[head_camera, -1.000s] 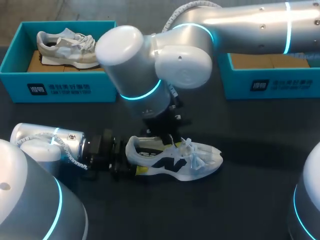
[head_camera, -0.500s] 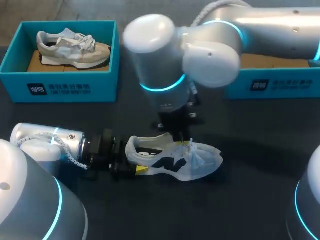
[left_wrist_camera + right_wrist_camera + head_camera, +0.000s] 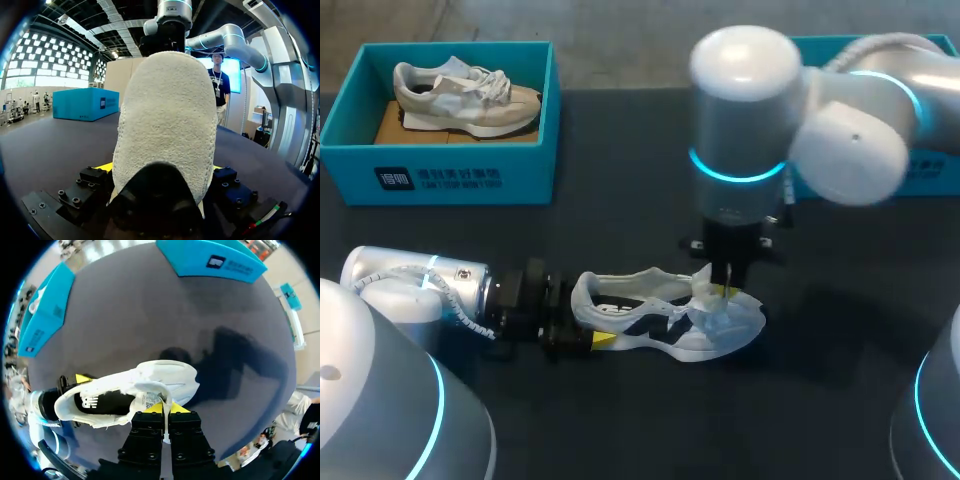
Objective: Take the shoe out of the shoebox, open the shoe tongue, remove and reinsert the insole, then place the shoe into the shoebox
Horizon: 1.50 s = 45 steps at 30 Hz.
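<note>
White shoe (image 3: 665, 322): on dark table (image 3: 820, 400), outside both boxes, toe toward right arm's side, heel toward left arm; heel fills left wrist view.
Left gripper (image 3: 160, 169): at heel, one yellow-tipped finger on each side, closed onto heel.
Right gripper (image 3: 725, 290): pointing down over forefoot; tips almost together, thin edge of tongue (image 3: 150, 400) pinched between them.
Left shoebox (image 3: 440, 180): teal; holds second shoe (image 3: 460, 88), grey-beige.
Right shoebox (image 3: 935, 178): teal; largely hidden behind right arm; contents not discernible.
</note>
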Each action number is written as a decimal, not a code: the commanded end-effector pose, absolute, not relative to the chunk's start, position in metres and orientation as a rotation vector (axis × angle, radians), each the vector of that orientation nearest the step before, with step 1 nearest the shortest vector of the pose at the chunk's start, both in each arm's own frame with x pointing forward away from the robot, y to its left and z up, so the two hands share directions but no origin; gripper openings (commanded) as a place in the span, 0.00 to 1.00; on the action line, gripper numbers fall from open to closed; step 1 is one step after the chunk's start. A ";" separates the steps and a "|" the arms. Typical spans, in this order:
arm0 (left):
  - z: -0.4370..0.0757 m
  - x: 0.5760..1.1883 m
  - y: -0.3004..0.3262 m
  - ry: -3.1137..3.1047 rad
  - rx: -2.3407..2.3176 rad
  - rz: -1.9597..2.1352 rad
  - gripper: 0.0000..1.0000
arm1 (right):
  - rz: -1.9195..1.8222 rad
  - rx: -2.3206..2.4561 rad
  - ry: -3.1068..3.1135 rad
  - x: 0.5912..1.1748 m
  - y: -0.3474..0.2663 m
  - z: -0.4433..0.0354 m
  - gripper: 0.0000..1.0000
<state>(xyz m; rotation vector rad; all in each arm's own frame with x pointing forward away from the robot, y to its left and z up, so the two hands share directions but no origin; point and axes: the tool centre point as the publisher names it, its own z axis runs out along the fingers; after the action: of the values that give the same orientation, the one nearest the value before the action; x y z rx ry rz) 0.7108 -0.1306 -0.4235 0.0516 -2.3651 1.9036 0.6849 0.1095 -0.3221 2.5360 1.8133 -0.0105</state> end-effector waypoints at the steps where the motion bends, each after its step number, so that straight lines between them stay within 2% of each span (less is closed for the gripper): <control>1: -0.426 0.715 -0.131 -2.365 0.051 1.900 0.00 | 0.468 2.720 1.887 0.683 0.090 -0.328 0.00; 17: -0.426 0.715 -0.131 -2.365 0.051 1.900 0.00 | 0.678 2.785 1.943 0.680 0.074 -0.348 0.00; 19: -0.426 0.715 -0.131 -2.365 0.051 1.900 0.00 | 0.684 2.784 1.951 0.680 0.074 -0.349 0.23; 20: -0.426 0.715 -0.131 -2.365 0.051 1.900 0.00 | 0.684 2.783 1.954 0.679 0.075 -0.348 0.45; 21: -0.426 0.715 -0.131 -2.365 0.051 1.900 0.00 | 0.685 2.782 1.955 0.678 0.076 -0.347 0.95; 22: -0.426 0.715 -0.131 -2.365 0.051 1.900 0.00 | 0.675 2.784 1.955 0.677 0.076 -0.345 1.00; 35: -0.426 0.715 -0.131 -2.365 0.051 1.900 0.00 | 0.480 2.608 1.977 0.670 0.090 -0.274 1.00; 45: -0.426 0.715 -0.131 -2.365 0.051 1.900 0.00 | 0.200 2.211 2.170 0.679 0.131 -0.216 1.00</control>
<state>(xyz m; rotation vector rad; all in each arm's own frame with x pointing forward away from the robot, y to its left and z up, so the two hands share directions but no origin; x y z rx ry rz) 0.7119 -0.1312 -0.4237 0.0512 -2.3655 1.9019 0.6697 0.1122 -0.2366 2.3794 2.1966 0.5504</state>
